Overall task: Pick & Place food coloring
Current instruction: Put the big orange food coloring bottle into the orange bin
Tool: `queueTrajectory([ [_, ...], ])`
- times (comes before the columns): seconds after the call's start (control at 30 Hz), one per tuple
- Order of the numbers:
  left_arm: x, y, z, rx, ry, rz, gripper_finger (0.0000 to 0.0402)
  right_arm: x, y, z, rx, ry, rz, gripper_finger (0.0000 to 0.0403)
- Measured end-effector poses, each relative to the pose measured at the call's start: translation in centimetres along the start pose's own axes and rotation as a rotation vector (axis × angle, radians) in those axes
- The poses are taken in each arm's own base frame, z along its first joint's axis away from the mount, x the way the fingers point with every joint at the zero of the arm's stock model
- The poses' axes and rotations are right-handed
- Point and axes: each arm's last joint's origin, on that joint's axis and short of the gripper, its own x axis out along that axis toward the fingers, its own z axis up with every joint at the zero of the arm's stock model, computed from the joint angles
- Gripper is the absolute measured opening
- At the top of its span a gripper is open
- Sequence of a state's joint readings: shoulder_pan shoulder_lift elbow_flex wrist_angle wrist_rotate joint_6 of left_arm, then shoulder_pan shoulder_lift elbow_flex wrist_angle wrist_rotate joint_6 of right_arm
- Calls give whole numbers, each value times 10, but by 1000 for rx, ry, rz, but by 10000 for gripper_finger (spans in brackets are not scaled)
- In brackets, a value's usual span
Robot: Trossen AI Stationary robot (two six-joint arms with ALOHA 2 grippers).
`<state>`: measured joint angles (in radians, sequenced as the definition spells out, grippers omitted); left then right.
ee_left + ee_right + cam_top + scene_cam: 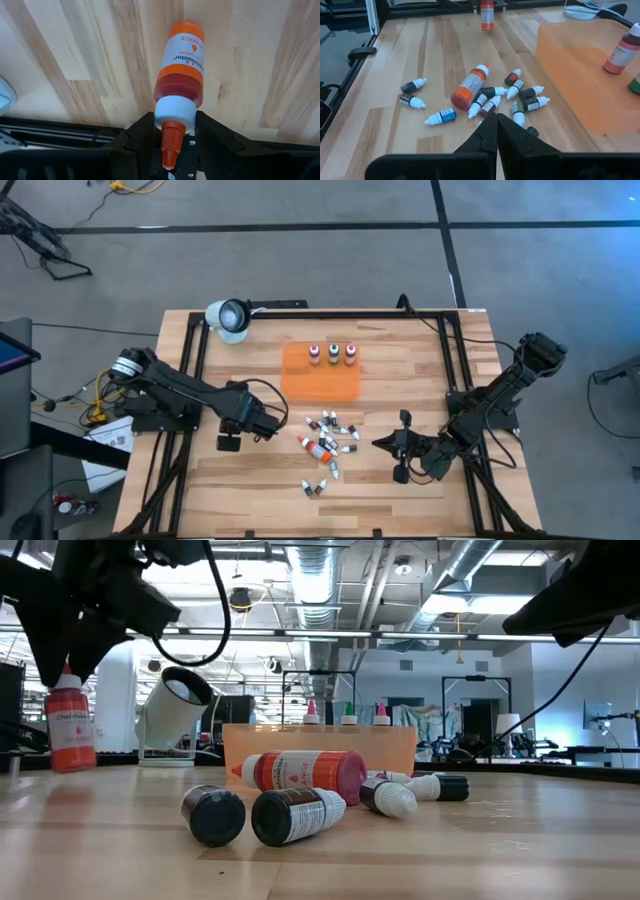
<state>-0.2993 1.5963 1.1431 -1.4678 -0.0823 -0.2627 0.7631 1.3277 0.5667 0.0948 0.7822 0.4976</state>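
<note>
Left hand [172,150]: clamped on orange bottle [179,65] at white cap, just above desk [400,490], left of pile.
Handling: light, stiff plastic, likely slick; neck grip suits.
Loose bottles [327,448]: desk centre, below tray [320,383].
Right hand [496,131]: shut, empty, beside pile.

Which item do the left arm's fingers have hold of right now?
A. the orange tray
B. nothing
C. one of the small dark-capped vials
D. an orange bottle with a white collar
D: the left wrist view shows the left gripper closed around the white collar of the orange food coloring bottle, and the low view shows that bottle hanging upright from it, apart from the loose pile of vials.
</note>
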Motion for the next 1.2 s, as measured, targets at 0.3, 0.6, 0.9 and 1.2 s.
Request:
queueTrajectory([
  [0.3, 2, 2, 2, -13, 19, -23, 122, 0, 0, 0, 1, -1, 0, 1],
  [0.6, 2, 2, 4, -18, 1, -26, 145, 0, 0, 0, 0, 0, 0, 1],
  [0.9, 2, 2, 4, -12, -3, -15, 149, 0, 0, 0, 0, 0, 0, 1],
  [1.2, -6, 6, -1, -14, -87, 23, 149, 0, 0, 0, 0, 0, 0, 1],
])
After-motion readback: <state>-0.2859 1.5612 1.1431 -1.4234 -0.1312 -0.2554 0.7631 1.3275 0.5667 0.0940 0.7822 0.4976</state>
